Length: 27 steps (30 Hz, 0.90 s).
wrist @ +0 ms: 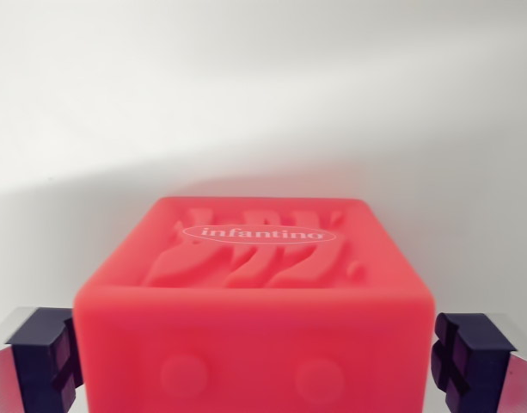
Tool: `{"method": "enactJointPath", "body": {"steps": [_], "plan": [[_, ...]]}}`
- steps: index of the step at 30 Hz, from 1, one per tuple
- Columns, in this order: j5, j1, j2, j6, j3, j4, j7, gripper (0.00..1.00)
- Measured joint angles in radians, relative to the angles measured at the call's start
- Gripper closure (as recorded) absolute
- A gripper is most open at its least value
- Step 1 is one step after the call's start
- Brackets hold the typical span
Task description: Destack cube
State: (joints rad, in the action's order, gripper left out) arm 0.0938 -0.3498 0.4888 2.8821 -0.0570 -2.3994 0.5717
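A red soft cube (254,292) with a raised wavy relief and the word "infantino" on its top fills the lower middle of the wrist view. My gripper (254,366) straddles it. The left dark blue pad (41,357) lies against the cube's left side and the right pad (469,361) against its right side, with no gap showing on either side. The cube's underside is hidden, as is anything beneath it.
A plain white surface (263,103) stretches behind the cube, with a soft shadow band across it. No other object shows in this view.
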Motion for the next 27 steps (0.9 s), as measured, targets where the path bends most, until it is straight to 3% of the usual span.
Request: {"method": "enactJointPath", "body": {"steps": [13, 27], "plan": [[0.000, 0.002, -0.019, -0.012, -0.002, -0.005, 0.000, 0.00], [-0.010, 0.019, -0.124, -0.089, -0.023, -0.031, 0.009, 0.00]]}}
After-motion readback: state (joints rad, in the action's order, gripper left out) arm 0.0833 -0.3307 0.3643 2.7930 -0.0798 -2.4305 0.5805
